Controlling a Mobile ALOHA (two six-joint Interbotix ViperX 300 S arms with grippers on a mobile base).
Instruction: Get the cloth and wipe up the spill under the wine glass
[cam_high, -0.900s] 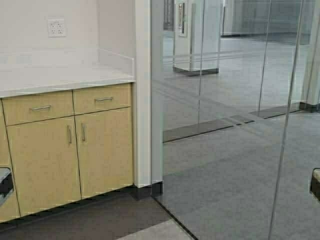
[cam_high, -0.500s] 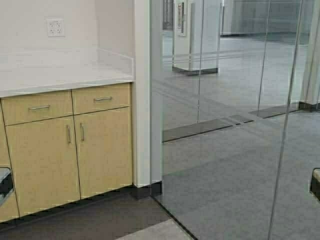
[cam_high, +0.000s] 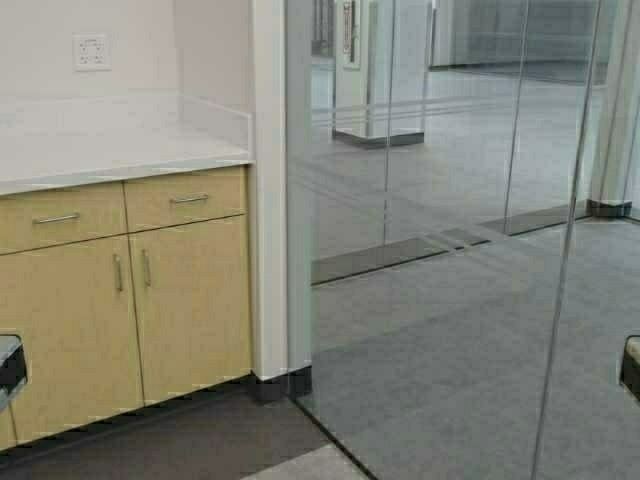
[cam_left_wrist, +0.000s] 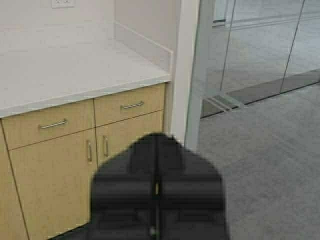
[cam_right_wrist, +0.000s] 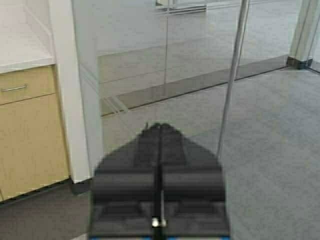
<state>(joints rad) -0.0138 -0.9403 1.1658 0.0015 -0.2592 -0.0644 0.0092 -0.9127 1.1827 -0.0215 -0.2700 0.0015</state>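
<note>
Facing a corner where a white counter (cam_high: 110, 150) meets a glass wall (cam_high: 450, 250), the robot has both arms low at the edges of the high view. The left gripper (cam_left_wrist: 156, 145) is seen from its own wrist camera with its two dark fingers pressed flat together, holding nothing; in the high view only a dark piece of that arm shows at the left edge. The right gripper (cam_right_wrist: 160, 132) likewise has its fingers closed tight against each other and carries nothing, and a small dark part of it shows at the right edge of the high view. Neither the cloth nor the wine glass can be seen in any view, so their place cannot be told. Under the counter stand tan cabinet doors (cam_high: 190, 300) with metal handles, and above them two drawers (cam_high: 185, 198). A wall socket (cam_high: 91, 51) sits on the pale wall above the counter. A white post (cam_high: 268, 200) stands just beside the cabinet, touching the glass wall on its other side. Beyond the glass lies grey carpet (cam_high: 470, 350), crossed by a dark strip (cam_high: 430, 250) farther back, and a thin metal bar (cam_high: 565, 240) runs up the glass on the right.
</note>
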